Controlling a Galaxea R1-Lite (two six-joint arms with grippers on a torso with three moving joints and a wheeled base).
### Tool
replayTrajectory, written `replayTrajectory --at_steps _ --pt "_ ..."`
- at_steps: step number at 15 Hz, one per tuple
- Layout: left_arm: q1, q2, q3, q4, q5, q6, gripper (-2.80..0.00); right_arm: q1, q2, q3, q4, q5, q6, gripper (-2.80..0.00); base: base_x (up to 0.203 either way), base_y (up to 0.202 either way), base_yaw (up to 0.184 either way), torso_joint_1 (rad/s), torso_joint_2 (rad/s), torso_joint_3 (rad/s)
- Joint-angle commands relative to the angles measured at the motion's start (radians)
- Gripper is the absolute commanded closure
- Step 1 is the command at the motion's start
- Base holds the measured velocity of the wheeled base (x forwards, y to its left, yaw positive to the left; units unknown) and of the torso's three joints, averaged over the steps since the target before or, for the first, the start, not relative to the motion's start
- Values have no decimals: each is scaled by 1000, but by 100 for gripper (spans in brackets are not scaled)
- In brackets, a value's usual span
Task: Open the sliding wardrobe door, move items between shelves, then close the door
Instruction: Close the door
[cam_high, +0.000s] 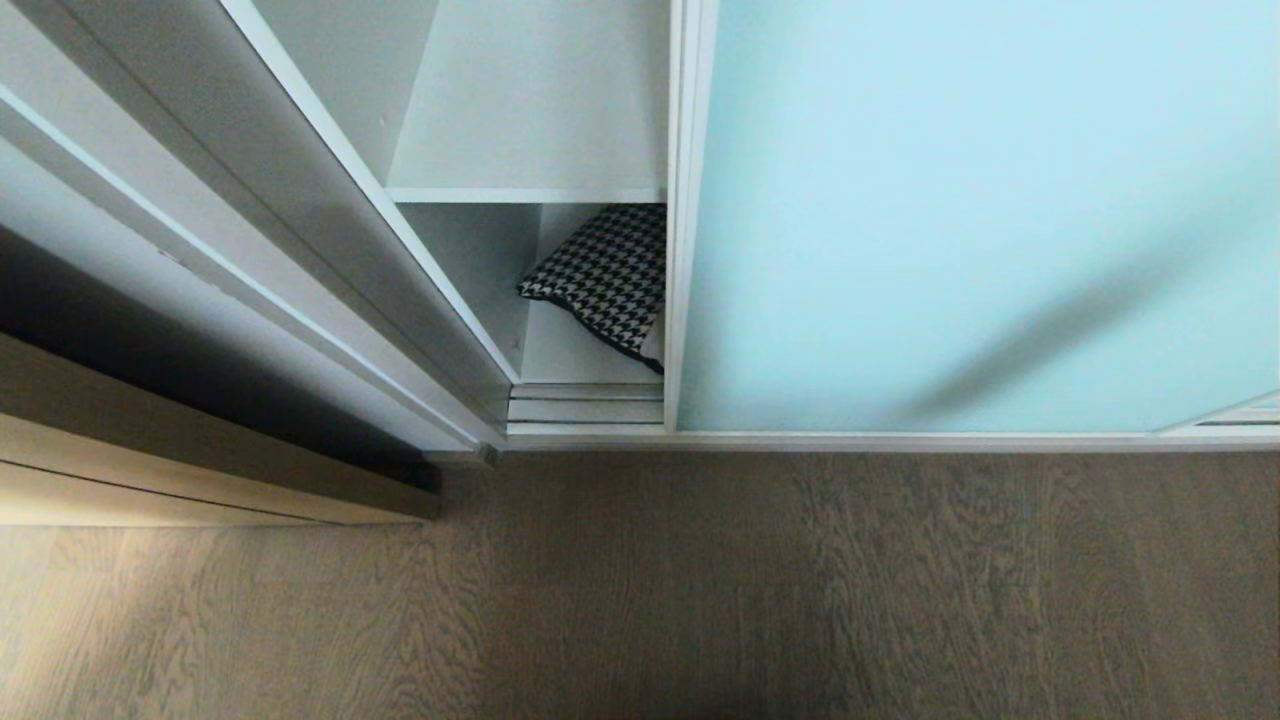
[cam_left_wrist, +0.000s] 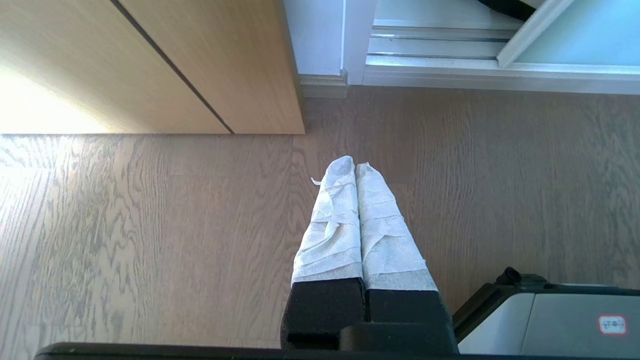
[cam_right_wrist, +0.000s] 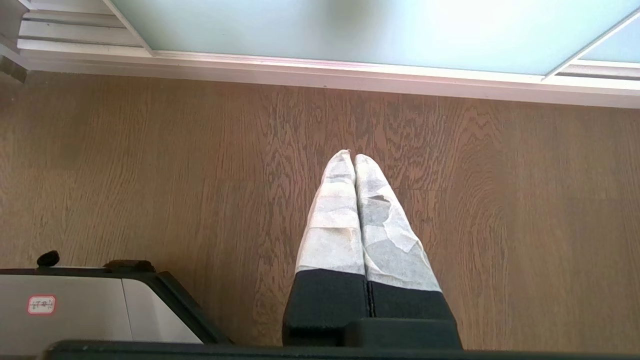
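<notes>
The sliding wardrobe door (cam_high: 980, 215), frosted pale aqua glass in a thin white frame, covers the right of the head view and leaves a gap at its left edge. Through that gap I see two white shelves (cam_high: 530, 120), and a cushion (cam_high: 605, 280) with black-and-white houndstooth lies on the lower one, partly hidden behind the door frame. Neither arm shows in the head view. My left gripper (cam_left_wrist: 355, 167) hangs shut and empty above the floor. My right gripper (cam_right_wrist: 352, 157) is shut and empty too, over the floor in front of the door (cam_right_wrist: 325, 30).
Grey wood-grain floor (cam_high: 700, 590) lies in front of the wardrobe. A light wood door (cam_left_wrist: 200, 65) stands open at the left, beside the wardrobe's white side wall (cam_high: 300, 230). The bottom door track (cam_high: 585, 405) runs along the floor. My base's corner (cam_left_wrist: 550, 320) shows near each gripper.
</notes>
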Motion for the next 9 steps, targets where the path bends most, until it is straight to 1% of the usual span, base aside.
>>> replayTrajectory --at_steps 1,2,3,4,7,8,9 --pt "0 0 0 -1 2 -2 0 1 4 0 0 0 0 0 0 0 0 0 0 0" --pt "0 0 -4 -8 6 -1 0 0 4 0 0 0 1 0 0 0 0 0 0 0" --pt "0 0 -42 -8 11 -1 0 -1 4 0 0 0 1 0 0 0 0 0 0 0" --pt "0 0 -116 0 18 -2 0 0 4 0 0 0 -1 0 0 0 0 0 0 0" --pt "0 46 -443 75 16 -2 0 0 4 0 0 0 1 0 0 0 0 0 0 0" --pt "0 102 -564 103 11 -2 0 0 4 0 0 0 -1 0 0 0 0 0 0 0" --pt "-2 198 -681 125 2 -3 0 -1 4 0 0 0 2 0 0 0 0 0 0 0"
